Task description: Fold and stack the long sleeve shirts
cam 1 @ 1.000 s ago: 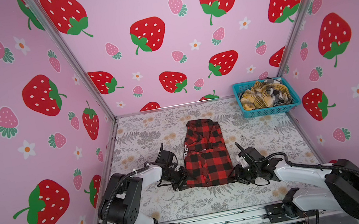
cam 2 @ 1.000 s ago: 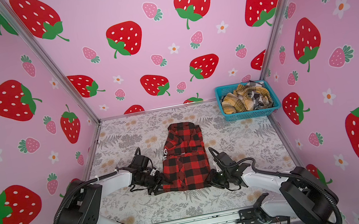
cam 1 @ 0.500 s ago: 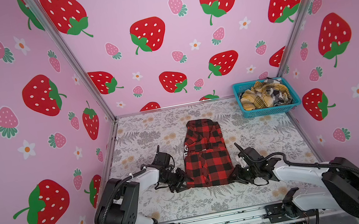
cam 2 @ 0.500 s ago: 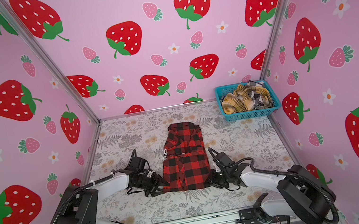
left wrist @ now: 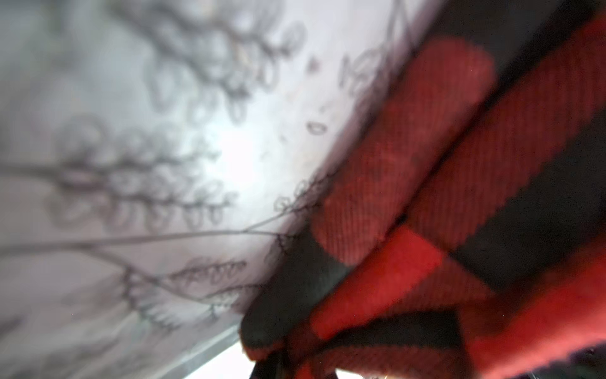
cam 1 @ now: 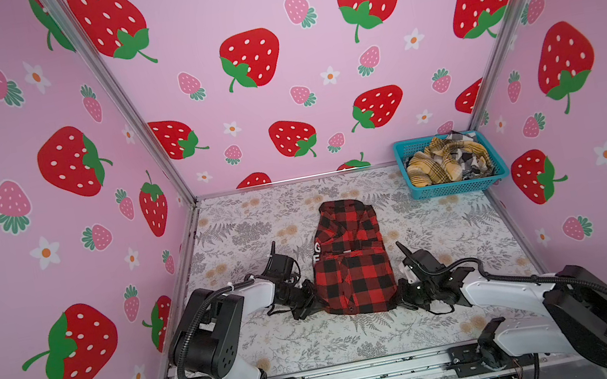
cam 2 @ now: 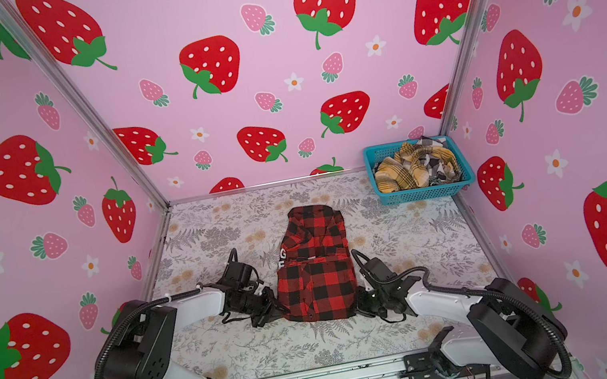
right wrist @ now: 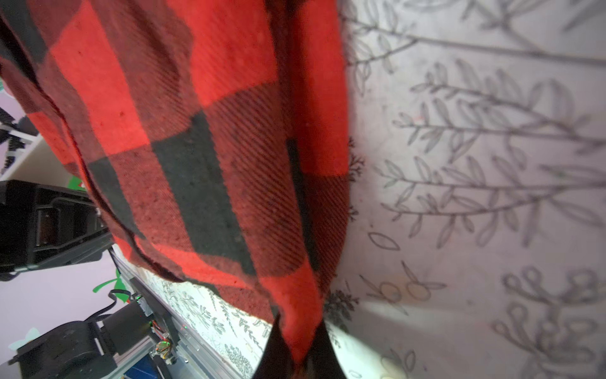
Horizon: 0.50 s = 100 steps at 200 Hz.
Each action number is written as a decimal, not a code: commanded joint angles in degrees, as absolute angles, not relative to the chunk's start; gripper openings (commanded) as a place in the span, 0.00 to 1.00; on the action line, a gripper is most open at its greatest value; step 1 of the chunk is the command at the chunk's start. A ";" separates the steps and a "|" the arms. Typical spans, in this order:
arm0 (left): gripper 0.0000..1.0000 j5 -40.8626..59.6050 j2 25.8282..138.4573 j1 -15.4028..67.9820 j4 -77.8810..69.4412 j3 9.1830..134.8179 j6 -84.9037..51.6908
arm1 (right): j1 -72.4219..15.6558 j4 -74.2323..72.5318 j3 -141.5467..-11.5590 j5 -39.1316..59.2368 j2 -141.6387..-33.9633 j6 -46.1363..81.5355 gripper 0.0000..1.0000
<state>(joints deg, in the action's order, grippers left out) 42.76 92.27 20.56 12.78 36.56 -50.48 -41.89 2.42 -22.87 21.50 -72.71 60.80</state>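
The left fingers are closed tight on the near left corner of the red-and-black buffalo check shirt, which lies flat in the middle of the desk. The right fingers pinch its near right corner, with cloth between them. Behind the shirt, to the right, a turquoise basket holds a crumpled mustard-yellow plaid shirt and a black-and-white plaid shirt.

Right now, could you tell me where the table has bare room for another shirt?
Bare table lies far left, between the left wall and the red shirt; also a near strip between its hem and the front rail. Crowded: the hem corners, where the left gripper and right gripper pinch it, and the far-right corner with the basket.
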 commanded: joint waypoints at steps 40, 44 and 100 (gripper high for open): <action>0.00 37.67 83.03 21.54 29.03 35.48 -49.98 | -47.67 13.53 -24.65 16.03 -63.49 61.64 0.00; 0.00 37.83 81.88 21.64 29.68 35.09 -50.12 | -48.86 14.07 -24.21 15.62 -62.05 62.72 0.00; 0.00 37.36 65.11 28.07 36.32 29.87 -57.57 | -67.42 23.97 -20.70 5.01 -43.17 79.86 0.00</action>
<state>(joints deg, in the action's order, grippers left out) 38.37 70.02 25.43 30.70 31.81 -52.71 -61.63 15.79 -21.21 12.53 -47.81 70.13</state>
